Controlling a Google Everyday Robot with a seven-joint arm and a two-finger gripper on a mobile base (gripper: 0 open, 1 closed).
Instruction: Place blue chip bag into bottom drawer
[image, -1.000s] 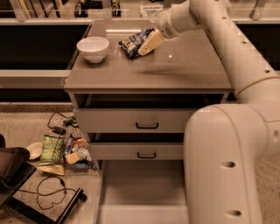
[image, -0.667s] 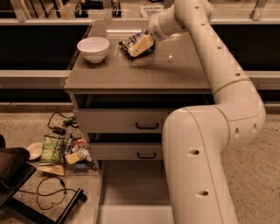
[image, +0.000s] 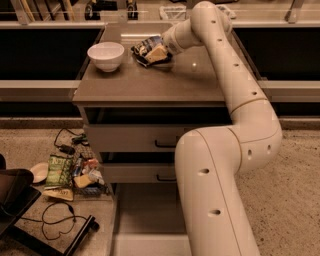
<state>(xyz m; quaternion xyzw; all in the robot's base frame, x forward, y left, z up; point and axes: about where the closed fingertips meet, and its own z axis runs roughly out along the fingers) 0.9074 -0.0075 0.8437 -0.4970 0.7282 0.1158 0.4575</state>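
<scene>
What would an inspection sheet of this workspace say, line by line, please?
Surface: cabinet top, carrying a bowl and a bag.
Job's things: blue chip bag lies at the back of the top; bottom drawer stands open, visible floor bare.
Clutter: white bowl left of the bag; green snack bag and small packets on the floor.
Grippers: hand at the blue chip bag.
Cables: black cables on the floor, left.
Surroundings: speckled floor.
</scene>
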